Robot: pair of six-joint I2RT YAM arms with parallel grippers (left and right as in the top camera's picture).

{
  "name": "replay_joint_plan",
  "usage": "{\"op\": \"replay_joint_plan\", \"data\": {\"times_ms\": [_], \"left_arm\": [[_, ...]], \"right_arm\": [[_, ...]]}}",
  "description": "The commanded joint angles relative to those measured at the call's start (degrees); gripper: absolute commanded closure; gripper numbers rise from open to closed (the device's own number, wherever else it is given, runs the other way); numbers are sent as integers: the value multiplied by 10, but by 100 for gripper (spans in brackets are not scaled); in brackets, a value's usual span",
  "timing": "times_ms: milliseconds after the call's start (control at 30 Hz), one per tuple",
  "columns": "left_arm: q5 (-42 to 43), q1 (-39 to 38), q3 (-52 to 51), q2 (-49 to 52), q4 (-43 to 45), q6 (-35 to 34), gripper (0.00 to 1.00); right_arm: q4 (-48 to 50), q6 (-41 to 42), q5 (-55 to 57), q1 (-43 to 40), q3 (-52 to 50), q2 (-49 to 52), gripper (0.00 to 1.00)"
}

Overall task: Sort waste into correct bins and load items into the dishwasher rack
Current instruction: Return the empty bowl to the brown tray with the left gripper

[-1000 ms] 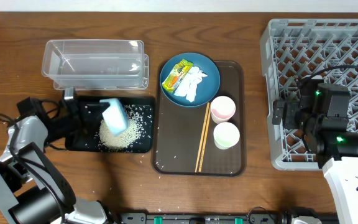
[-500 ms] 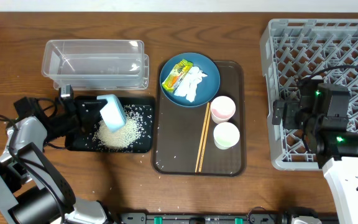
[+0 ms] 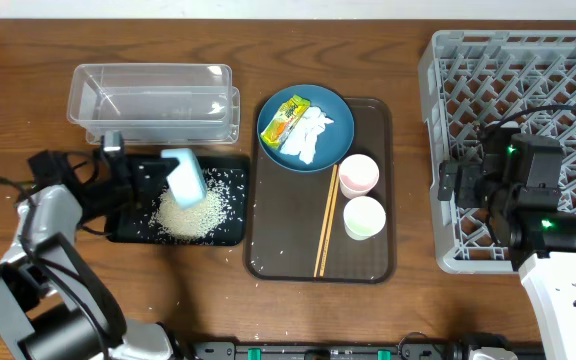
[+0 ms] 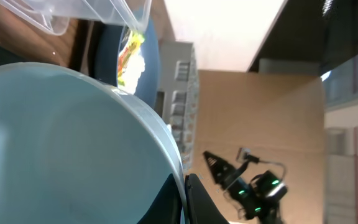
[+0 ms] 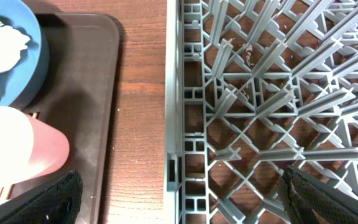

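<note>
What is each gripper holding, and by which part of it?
The left gripper is shut on the pale blue bowl, pinching its rim. The right gripper is open and holds nothing.

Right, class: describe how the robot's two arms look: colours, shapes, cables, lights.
Both arms are mostly black, blocky joints with pale grey-white links: left arm, right arm. Loose black cables trail off the left; a cable loops over the right, which shows green lights. Its fingers are black.

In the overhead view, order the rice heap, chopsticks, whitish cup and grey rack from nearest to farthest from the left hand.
1. Rice heap, beside the left hand.
2. Chopsticks, on the brown tray.
3. Whitish cup, right of them.
4. Grey rack, far right.
</note>
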Motion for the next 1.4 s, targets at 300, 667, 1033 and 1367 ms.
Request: {"op": "replay_joint_plan", "data": {"times_ms": [300, 667, 1033, 1367], "left_arm": [[-355, -305, 30, -162, 20, 3, 94], [-704, -600, 30, -97, 45, 24, 94], [-767, -669, 30, -27, 73, 23, 92], [-767, -660, 63, -75, 61, 23, 47]], "right_arm": [[1, 4, -4, 10, 13, 0, 1], [2, 4, -4, 10, 13, 0, 1], [2, 4, -4, 10, 13, 0, 1], [2, 4, -4, 10, 13, 0, 1]]}}
